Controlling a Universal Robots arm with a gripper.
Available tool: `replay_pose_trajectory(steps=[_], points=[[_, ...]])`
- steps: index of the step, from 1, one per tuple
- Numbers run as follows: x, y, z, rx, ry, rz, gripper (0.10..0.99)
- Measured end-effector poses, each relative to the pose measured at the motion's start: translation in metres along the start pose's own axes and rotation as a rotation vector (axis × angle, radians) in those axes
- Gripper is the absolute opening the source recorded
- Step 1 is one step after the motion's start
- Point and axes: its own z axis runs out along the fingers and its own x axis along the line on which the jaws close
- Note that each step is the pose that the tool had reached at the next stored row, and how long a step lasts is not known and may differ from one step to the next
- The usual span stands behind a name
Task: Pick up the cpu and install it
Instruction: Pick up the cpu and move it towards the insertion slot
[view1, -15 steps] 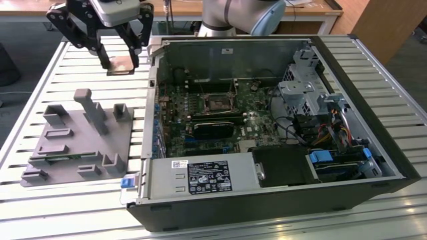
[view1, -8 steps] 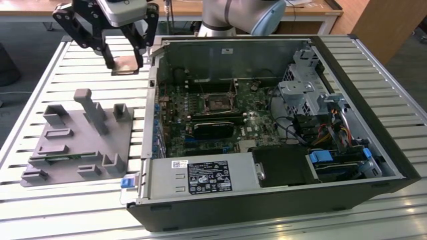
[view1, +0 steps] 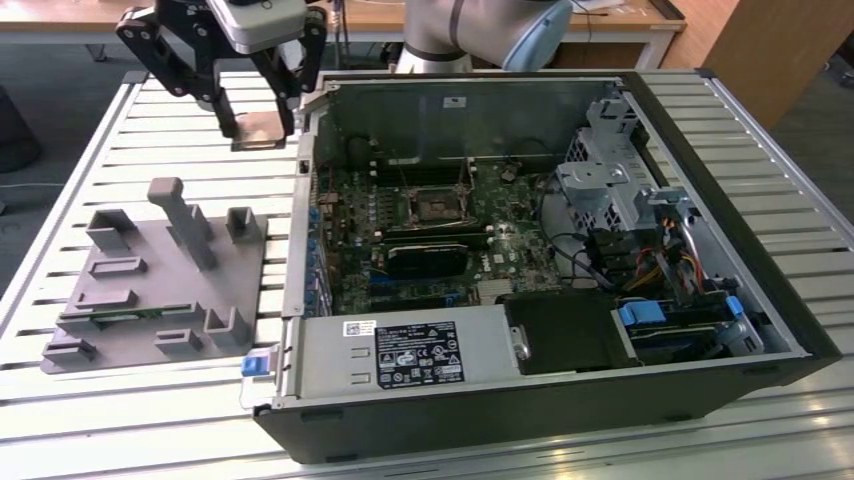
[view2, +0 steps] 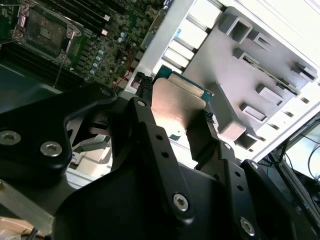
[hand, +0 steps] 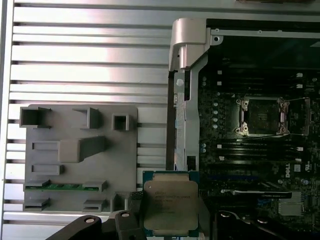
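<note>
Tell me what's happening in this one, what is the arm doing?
The arm's end effector grips the cpu by its edges. It holds the chip in the air above the slatted table, just outside the open computer case, on the exterior view's left. The cpu is not yet in the motherboard's socket. A green memory stick sits in the grey holder on the table.

The cpu (view1: 260, 128) is a small, flat square chip with a silvery-grey metal lid and a thin green edge peeking out around it. It's up off the table, lid side up and pretty much level, pinched on two opposite sides by the gripper (view1: 256, 122). It hangs right by the side wall of the open case (view1: 310, 130), on the exterior view's left of it.
</note>
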Motion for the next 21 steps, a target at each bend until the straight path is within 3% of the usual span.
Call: replay_pose_trajectory(steps=[21], points=[[-0.0137, 0.0006, 0.0008, 0.0, 0.0, 0.0, 0.525]])
